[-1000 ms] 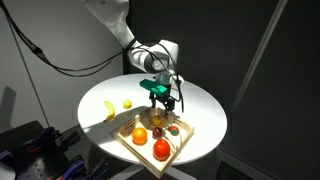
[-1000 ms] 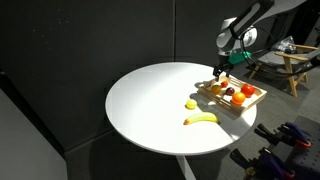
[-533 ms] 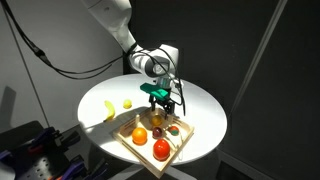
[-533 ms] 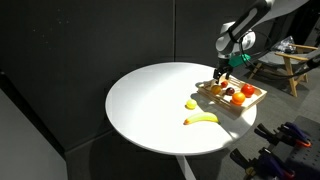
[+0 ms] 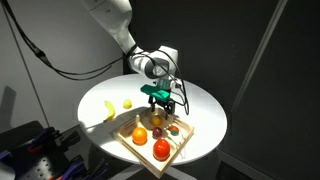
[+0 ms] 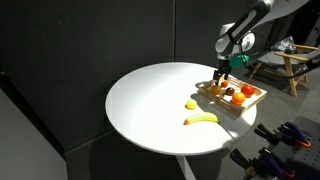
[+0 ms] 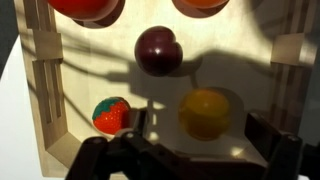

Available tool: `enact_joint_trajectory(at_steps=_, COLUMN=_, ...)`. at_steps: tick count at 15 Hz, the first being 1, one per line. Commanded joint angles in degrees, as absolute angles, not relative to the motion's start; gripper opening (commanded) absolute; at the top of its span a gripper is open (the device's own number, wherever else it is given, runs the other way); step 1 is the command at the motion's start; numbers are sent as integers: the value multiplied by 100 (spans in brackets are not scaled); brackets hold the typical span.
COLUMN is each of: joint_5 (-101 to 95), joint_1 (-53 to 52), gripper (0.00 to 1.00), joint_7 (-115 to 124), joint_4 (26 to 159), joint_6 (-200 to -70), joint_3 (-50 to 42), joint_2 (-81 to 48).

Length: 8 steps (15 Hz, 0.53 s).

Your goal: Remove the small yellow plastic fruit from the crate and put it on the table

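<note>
The crate (image 7: 45, 90) is a shallow tray of light, grained wood with a low slatted rim. It stands at the edge of the round, plain white desk (image 5: 205, 110).

In the wrist view the small yellow plastic fruit (image 7: 204, 112) is a smooth, matt, round ball. It lies on the crate floor beside a red strawberry-shaped piece with a green cap (image 7: 112, 114) and below a glossy dark maroon plum (image 7: 158, 49).

The tool (image 7: 195, 142) hangs just above the crate. Its dark fingers (image 7: 280, 150) are spread wide and grip nothing. The yellow fruit lies just ahead of the gap, nearer the finger on the right of that view, and does not touch it.

Two larger fruits, one red (image 7: 85, 8) and one orange (image 7: 205, 4), are cut off at the top edge. The fingers are blurred and partly out of frame. In an exterior view the yellow fruit shows below the tool, and an orange (image 5: 139, 135) and a red fruit (image 5: 161, 149) show clearly. A curved yellow banana (image 5: 108, 109) and a tiny yellow ball (image 5: 127, 103) lie on the desk outside the crate.
</note>
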<state>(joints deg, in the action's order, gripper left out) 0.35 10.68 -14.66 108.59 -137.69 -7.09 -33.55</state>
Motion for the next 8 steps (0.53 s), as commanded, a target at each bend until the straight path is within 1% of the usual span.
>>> enact_joint_trajectory(at_steps=1, joint_5=-41, joint_1=1155, gripper=100, joint_7=-1417, joint_4=10846, joint_6=-13753, joint_3=-618, joint_2=-3353)
enact_joint_trajectory(at_steps=8, joint_5=-27, joint_1=1164, gripper=100, joint_7=-1440, joint_4=10843, joint_6=-13787, joint_3=-601, joint_2=-3355)
